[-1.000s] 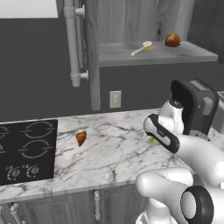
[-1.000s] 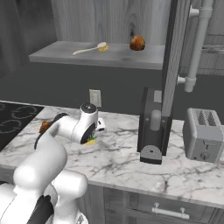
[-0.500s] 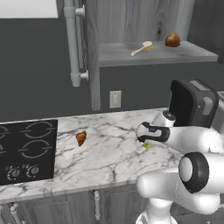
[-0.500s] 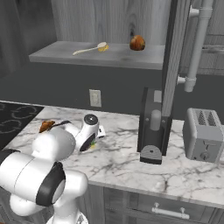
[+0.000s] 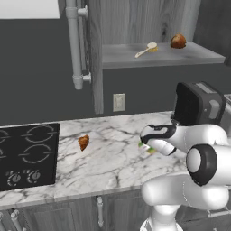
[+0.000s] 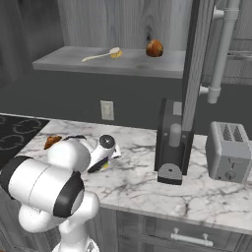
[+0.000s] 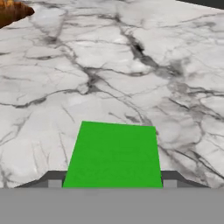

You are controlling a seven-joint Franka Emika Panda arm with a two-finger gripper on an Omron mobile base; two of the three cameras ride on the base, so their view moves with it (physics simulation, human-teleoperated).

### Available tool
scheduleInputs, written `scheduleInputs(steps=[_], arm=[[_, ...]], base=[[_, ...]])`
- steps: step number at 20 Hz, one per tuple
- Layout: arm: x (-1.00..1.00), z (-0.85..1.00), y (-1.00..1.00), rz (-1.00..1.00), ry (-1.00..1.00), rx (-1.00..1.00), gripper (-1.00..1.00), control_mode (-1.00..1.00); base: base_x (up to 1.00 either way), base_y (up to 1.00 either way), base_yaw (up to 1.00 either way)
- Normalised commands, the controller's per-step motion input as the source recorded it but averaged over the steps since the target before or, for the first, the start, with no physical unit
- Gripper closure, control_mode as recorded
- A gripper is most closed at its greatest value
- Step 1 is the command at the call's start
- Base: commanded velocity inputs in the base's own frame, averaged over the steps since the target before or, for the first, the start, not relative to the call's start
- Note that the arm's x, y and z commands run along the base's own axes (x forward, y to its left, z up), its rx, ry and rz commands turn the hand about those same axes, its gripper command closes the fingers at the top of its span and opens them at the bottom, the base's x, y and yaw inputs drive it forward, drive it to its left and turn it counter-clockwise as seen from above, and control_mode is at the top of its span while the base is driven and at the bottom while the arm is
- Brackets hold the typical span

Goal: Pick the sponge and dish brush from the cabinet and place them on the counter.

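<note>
The green-topped sponge point(image 7: 113, 155) sits between my two dark fingertips, low over the white marble counter point(image 7: 109, 65). My gripper point(image 7: 112, 181) is shut on it. From the left base view the gripper point(image 5: 145, 145) hangs just above the counter point(image 5: 113, 158), with a sliver of the sponge point(image 5: 147, 148) showing under it. The right base view shows the gripper point(image 6: 106, 160) and a yellow-green edge of the sponge point(image 6: 101, 166). The cream dish brush point(image 5: 145, 49) point(image 6: 101, 55) lies on the shelf of the open cabinet point(image 5: 135, 57) point(image 6: 74, 63).
A brown round lump point(image 5: 178, 41) point(image 6: 154, 47) sits on the shelf beside the brush. An orange-brown pastry point(image 5: 83, 142) point(image 7: 13, 11) lies on the counter near the black cooktop point(image 5: 27, 153). A toaster point(image 6: 230, 157) stands at the right. The open cabinet door point(image 6: 194, 83) hangs over the counter.
The hand has sunk a little and shifted left toward the counter's middle, still carrying the sponge. The brush and lump have not moved.
</note>
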Motion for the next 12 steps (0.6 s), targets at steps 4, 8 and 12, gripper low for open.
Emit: scheduleInputs(steps=[4, 8, 12], arm=[[0.0, 0.49, 0.0, 0.0, -0.04, 0.05, -1.0, -1.0], [-0.01, 0.5, 0.0, -0.01, 0.0, 0.05, -1.0, -1.0], [-0.06, 0.41, 0.0, 0.0, 0.02, 0.04, -1.0, -1.0]], base=[[0.0, 0.0, 0.0], [0.0, 0.0, 0.0], [0.0, 0.0, 0.0]])
